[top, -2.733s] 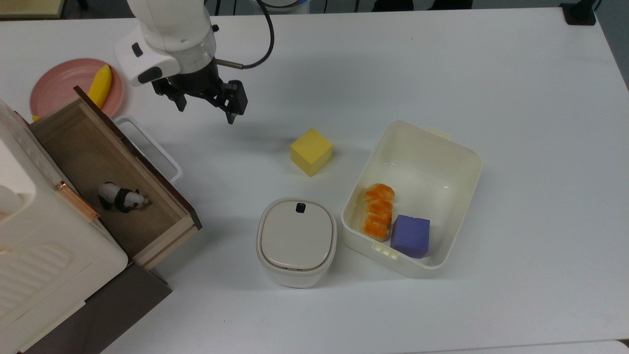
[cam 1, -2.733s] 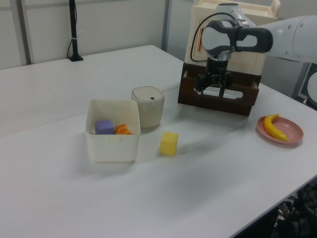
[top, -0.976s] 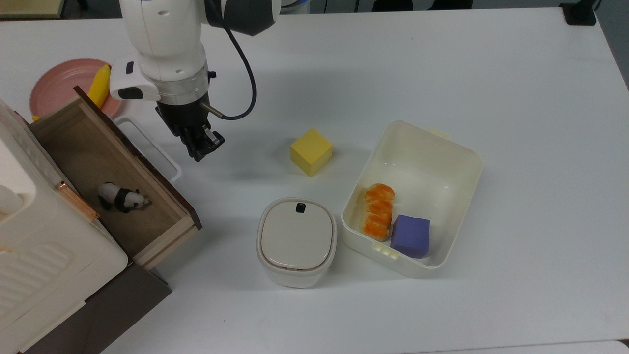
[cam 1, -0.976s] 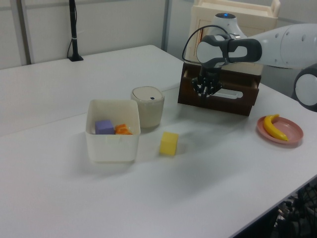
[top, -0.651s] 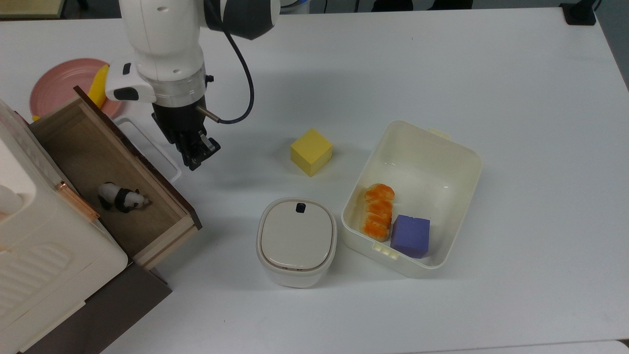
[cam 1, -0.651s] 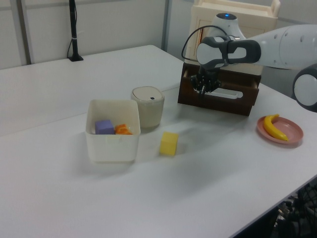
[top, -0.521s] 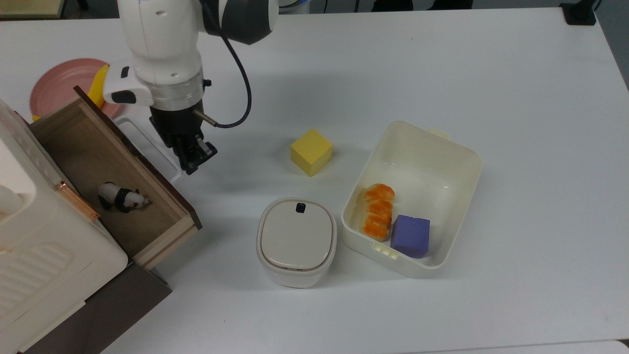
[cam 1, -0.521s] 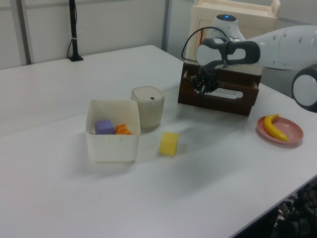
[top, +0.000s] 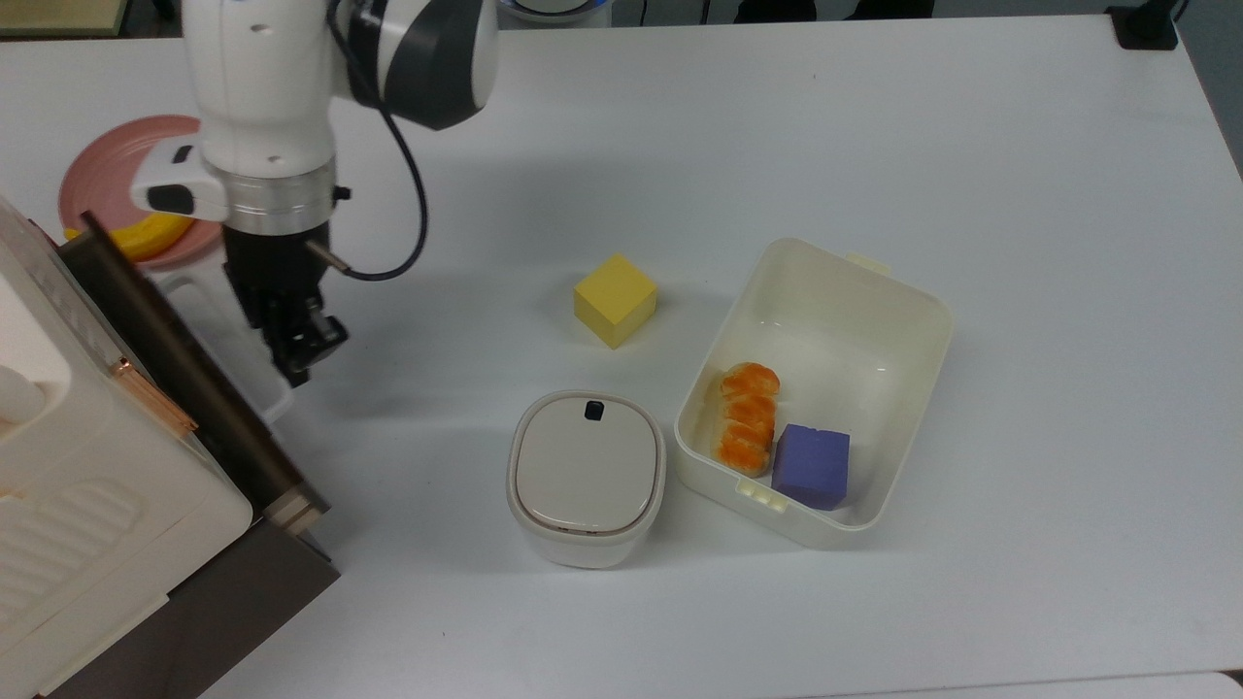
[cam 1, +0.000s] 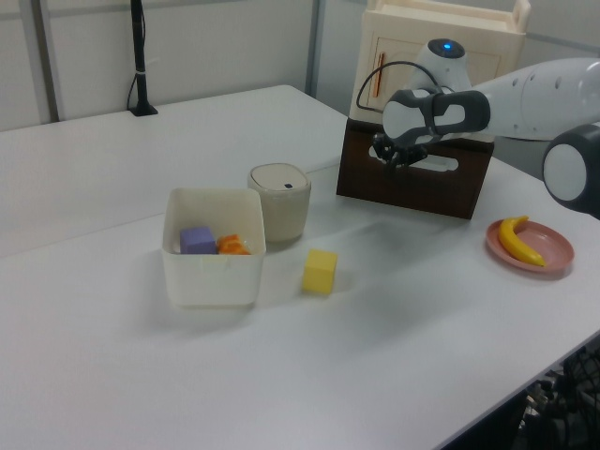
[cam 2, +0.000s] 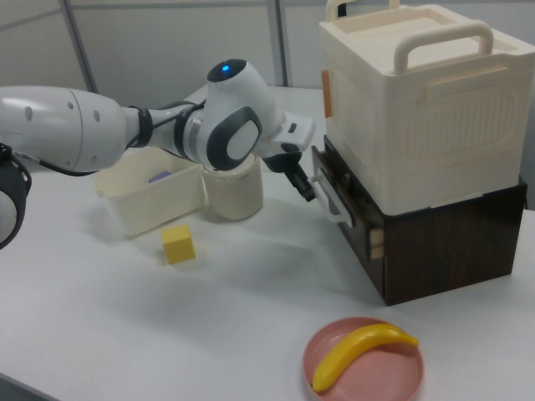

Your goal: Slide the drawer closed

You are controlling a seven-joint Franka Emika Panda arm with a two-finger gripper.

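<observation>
Drawer (top: pixel 184 374) nearly flush with cabinet (cam 2: pixel 418 117), thin wood edge showing. Gripper (top: pixel 303 357) against white handle (cam 2: pixel 328 199), fingers together, holding nothing. Risk: slipping off handle, leaving drawer ajar; over-pushing could shift cabinet.

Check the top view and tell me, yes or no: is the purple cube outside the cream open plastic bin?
No. The purple cube sits inside the cream open plastic bin, next to an orange bread-like piece.
</observation>
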